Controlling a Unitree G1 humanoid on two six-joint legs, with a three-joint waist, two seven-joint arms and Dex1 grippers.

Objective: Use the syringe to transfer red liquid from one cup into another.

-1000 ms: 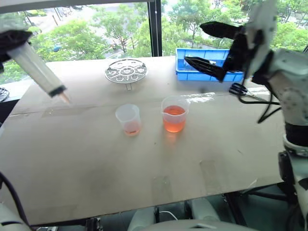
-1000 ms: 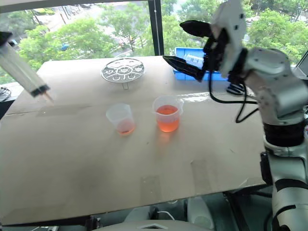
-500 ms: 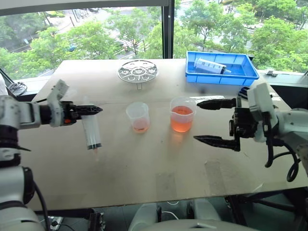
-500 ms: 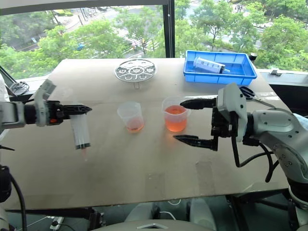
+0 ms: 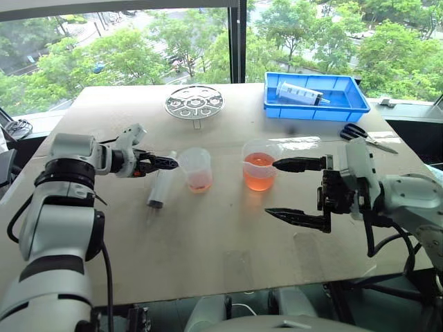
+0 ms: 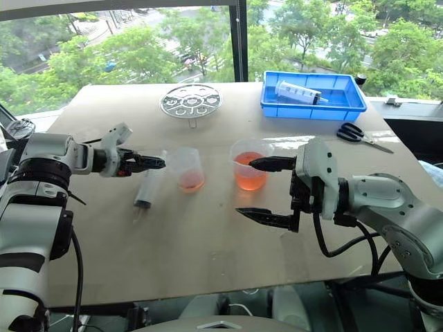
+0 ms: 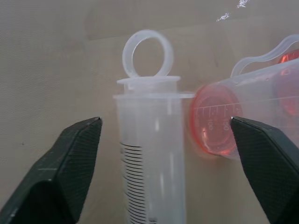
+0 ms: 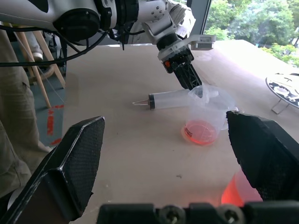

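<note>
The translucent syringe [image 5: 161,188] lies flat on the table, its ring plunger end toward the smaller cup [image 5: 196,168]. That cup holds a little red liquid [image 5: 199,185]. My left gripper [image 5: 166,164] hovers open over the syringe's plunger end; in the left wrist view the barrel [image 7: 149,158] lies between the wide-apart fingers, untouched. The spouted beaker [image 5: 261,163] stands to the right of the cup, about half full of red liquid. My right gripper [image 5: 271,188] stands open just right of the beaker, nothing between its fingers; its upper fingertip overlaps the beaker's side.
A blue tray [image 5: 346,109] with a second syringe [image 5: 299,92] sits at the back right, scissors [image 5: 367,133] in front of it. A round metal rack [image 5: 194,102] lies at the back middle. Bare tabletop stretches in front of the cups.
My left gripper carried the syringe down, laid it on the table beside the small cup and opened. My right gripper came down from tray height to beside the beaker, staying open.
</note>
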